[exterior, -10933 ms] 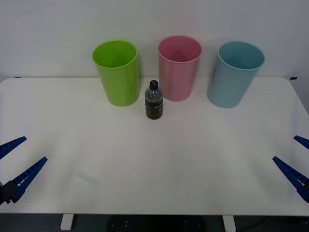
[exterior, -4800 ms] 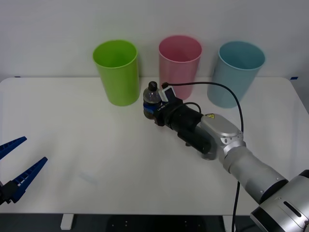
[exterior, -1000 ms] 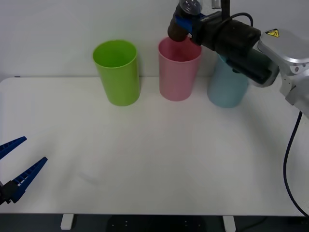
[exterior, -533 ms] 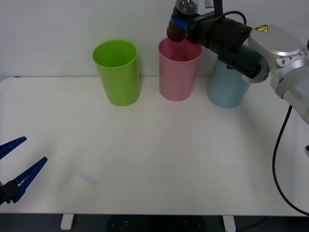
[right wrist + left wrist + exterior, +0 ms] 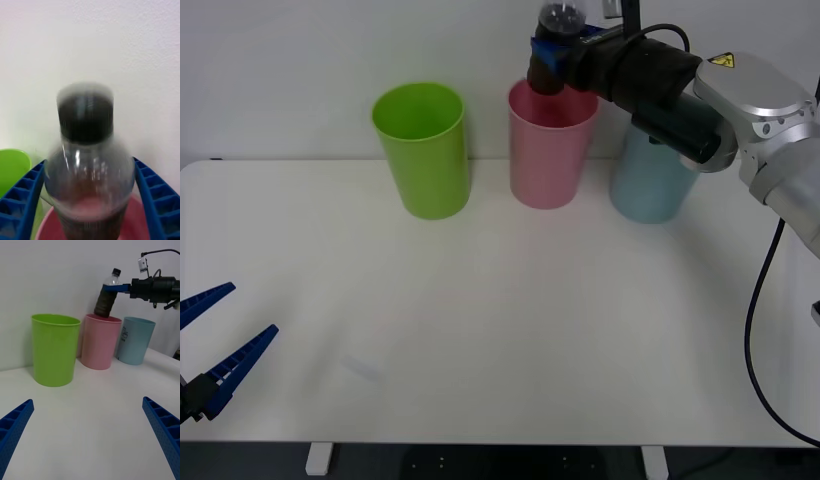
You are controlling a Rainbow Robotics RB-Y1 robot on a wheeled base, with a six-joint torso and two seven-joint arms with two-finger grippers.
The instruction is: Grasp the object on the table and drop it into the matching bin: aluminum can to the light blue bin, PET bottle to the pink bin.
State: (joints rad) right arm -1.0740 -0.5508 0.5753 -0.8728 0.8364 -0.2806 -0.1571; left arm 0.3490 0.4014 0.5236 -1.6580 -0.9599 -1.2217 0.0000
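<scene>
PET bottle [image 5: 552, 50] is at the top centre of the front view, tilted, with its base just above the mouth of the pink bin [image 5: 551, 145] and its black cap pointing up. It is a small plastic bottle with dark liquid inside, so I judge it rather light but not empty; the wall is smooth and can slip or dent if squeezed hard. The best place to hold is the body below the shoulder, and this is where it was held.

The right claw [image 5: 544, 52] is opening and letting go of the bottle, with one blue ribbed finger on each side of its body in the right wrist view. The fingers are a little farther apart than the bottle is wide.

The left claw [image 5: 215, 342] rests with fingers spread at the lower left of the front view, well above the white surface [image 5: 510, 330], holding nothing.

The light blue bin [image 5: 652, 180] stands to the right of the pink one.
</scene>
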